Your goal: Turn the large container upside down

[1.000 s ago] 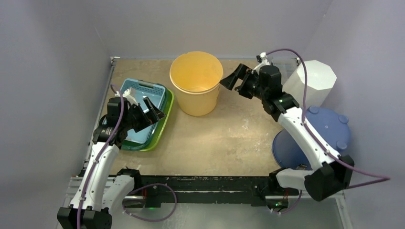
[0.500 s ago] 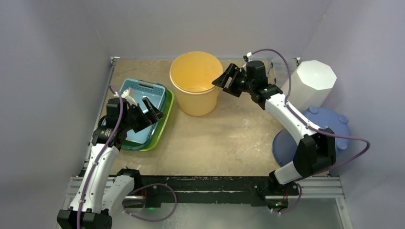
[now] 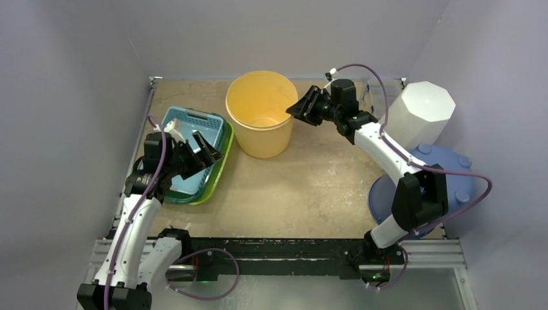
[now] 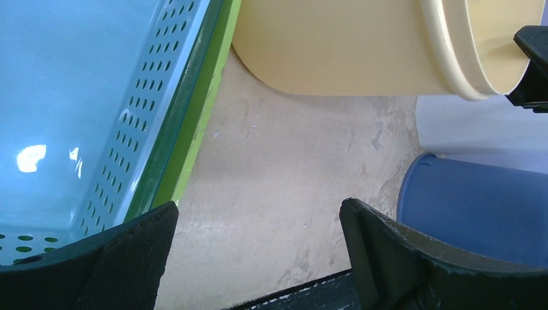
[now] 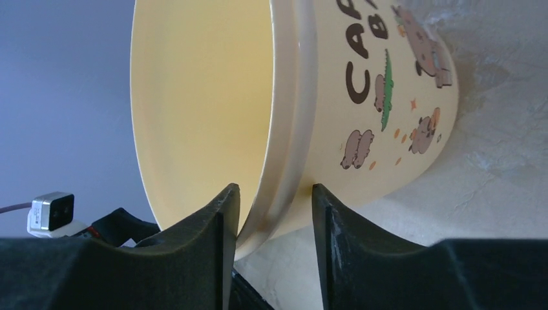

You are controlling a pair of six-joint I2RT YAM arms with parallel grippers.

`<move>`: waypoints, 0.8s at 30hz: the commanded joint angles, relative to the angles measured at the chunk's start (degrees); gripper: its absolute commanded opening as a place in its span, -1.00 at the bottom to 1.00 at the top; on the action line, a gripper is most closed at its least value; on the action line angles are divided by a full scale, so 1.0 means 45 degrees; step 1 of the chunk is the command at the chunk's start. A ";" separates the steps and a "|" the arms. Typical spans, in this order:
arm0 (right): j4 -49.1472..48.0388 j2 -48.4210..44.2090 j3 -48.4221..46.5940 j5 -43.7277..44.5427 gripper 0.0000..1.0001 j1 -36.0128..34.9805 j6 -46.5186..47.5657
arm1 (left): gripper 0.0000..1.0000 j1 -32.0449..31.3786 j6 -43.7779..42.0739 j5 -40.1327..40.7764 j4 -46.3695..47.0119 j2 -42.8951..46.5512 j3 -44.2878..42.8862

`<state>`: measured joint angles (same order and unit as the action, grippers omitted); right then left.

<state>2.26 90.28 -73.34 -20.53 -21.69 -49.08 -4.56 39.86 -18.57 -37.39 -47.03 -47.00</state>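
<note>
Yellow plastic is filling the upper middle of the overhead frame, where the large bucket [image 3: 262,113] is standing mouth up on the mottled beige table [image 3: 323,187]. It is round and smooth and is tapering towards its base, with a thick band under the lip. In the right wrist view, cartoon animals and dark letters are showing on its side.

The right gripper [image 3: 298,110] is reaching in from the right and straddling the bucket's right rim, with one finger inside the wall and one outside. The fingers are sitting narrow and close against the lip. Whether they are actually pressing on it cannot be told.

To the left of the bucket, and near it, a light blue perforated basket [image 3: 194,123] is nesting in a green tray [image 3: 220,171]. The left gripper [image 3: 203,150] is hovering over the basket's right side. Its black textured fingers are spreading wide, with nothing between them.

At the right edge of the frame, a white faceted container [image 3: 423,110] is standing upright just behind the right arm. Below it, a blue round tub [image 3: 446,174] with raised knobs on top is sitting beside that arm's elbow. Purple cables are looping along both arms.
</note>
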 commanded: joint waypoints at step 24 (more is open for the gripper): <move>0.2297 -0.3451 0.0702 0.2410 -0.89 -0.0003 0.2871 | 0.91 0.0045 0.1016 -0.2399 0.2088 0.0407 -0.1680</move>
<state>10.44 79.44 -70.04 -13.52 -21.47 -40.36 -4.56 41.41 -23.24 -35.22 -45.50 -52.73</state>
